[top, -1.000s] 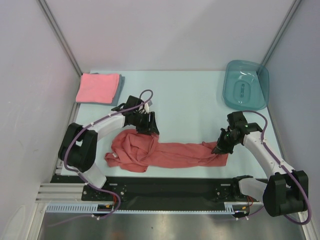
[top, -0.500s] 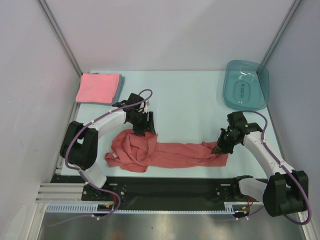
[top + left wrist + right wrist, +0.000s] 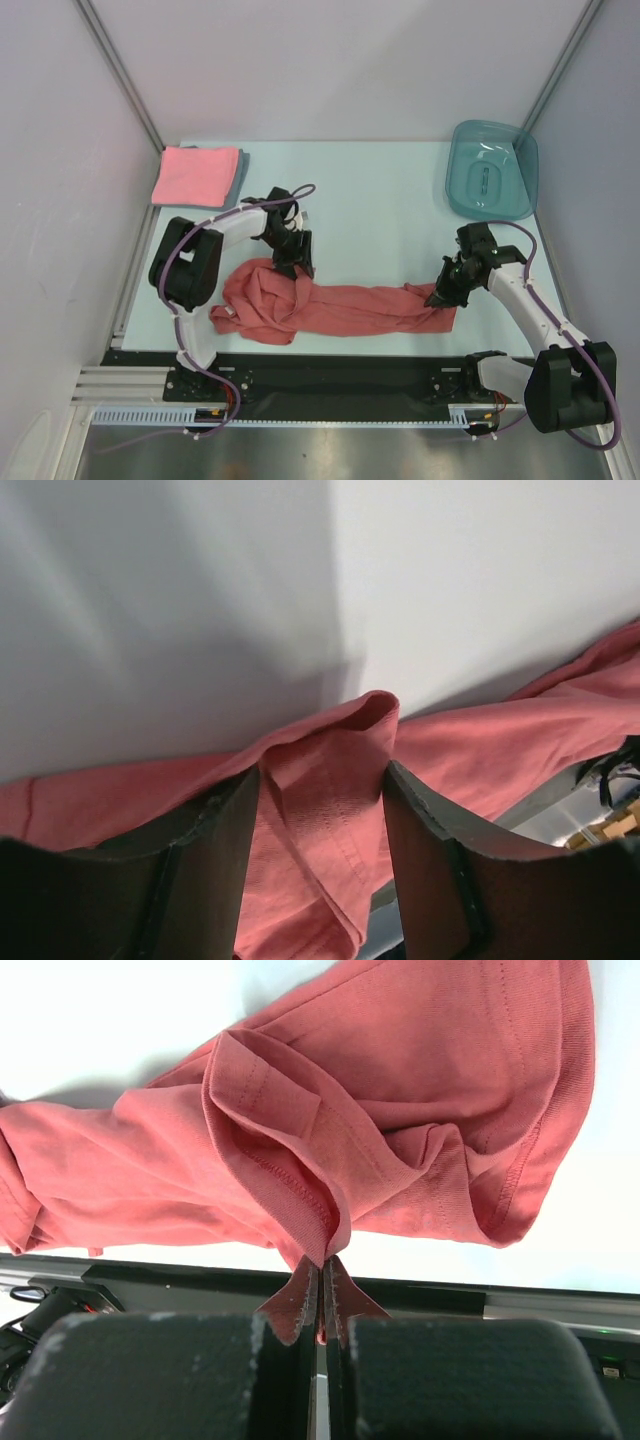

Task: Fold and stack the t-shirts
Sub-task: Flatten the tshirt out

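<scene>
top: brick-red shirt [image 3: 330, 305] bunched along near table [image 3: 380, 200] edge, left gripper [image 3: 293, 262] to right gripper [image 3: 441, 296]; pink shirt [image 3: 192, 176] folded on grey-blue shirt [image 3: 241, 168], far-left corner
left wrist: jaws apart, straddling a shirt fold
right wrist: jaws pinched tight on shirt hem

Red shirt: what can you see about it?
The brick-red t-shirt is soft-looking cotton with stitched hems, unfolded and crumpled. It lies stretched along the near side of the table, bunched at its left end. The right gripper pinches a fold at its right end; the left gripper is open, a raised fold between its fingers.
</scene>
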`<act>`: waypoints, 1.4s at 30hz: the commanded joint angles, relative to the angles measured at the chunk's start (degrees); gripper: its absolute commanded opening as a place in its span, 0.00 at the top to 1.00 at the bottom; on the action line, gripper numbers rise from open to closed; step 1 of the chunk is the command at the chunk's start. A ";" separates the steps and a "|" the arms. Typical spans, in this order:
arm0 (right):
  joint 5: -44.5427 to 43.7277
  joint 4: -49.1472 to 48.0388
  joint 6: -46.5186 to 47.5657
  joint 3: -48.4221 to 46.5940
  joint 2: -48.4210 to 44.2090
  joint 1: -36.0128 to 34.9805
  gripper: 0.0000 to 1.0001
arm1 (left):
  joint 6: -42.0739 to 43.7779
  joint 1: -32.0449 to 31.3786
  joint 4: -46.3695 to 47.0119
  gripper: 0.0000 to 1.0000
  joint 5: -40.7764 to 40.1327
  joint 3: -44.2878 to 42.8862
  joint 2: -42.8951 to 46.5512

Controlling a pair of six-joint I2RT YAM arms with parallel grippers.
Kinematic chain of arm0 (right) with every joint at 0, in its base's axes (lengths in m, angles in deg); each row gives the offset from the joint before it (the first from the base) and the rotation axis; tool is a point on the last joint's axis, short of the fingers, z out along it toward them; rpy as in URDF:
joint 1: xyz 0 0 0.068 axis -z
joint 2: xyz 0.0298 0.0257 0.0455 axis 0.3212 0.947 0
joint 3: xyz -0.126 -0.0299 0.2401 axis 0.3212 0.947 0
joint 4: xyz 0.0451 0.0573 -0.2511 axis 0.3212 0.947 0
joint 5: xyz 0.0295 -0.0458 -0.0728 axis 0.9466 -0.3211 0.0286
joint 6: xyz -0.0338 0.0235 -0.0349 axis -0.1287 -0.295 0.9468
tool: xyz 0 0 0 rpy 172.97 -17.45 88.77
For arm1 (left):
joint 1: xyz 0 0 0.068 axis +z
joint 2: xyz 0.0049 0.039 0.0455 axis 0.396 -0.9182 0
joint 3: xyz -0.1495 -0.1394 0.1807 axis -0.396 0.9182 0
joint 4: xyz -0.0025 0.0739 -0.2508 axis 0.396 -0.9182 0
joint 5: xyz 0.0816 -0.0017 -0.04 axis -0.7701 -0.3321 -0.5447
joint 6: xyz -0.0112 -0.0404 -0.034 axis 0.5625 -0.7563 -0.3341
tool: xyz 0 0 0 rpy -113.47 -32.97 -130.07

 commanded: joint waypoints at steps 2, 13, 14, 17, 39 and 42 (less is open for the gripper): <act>0.56 0.09 1.37 -1.19 -0.15 0.45 1.00 | -0.31 -1.86 1.12 0.43 6.05 -2.17 2.41; 1.26 -0.52 2.07 -1.10 0.20 0.98 1.00 | -11.75 -10.40 9.41 0.48 9.96 -4.18 5.41; 1.35 -0.53 1.98 -1.01 0.20 1.07 1.00 | -10.70 -10.40 7.65 0.48 8.11 -6.37 5.23; 1.35 -0.35 2.24 -0.75 -0.32 1.07 1.00 | -7.18 -10.49 2.12 0.50 1.00 -8.85 5.40; 2.50 -0.70 2.25 -0.22 -1.20 1.24 1.00 | -25.00 -13.74 -19.52 0.42 -15.72 -32.23 -12.87; 2.76 -0.35 2.51 -0.57 -1.47 1.24 1.00 | -28.35 -14.53 -22.15 0.37 -16.68 -35.30 -13.14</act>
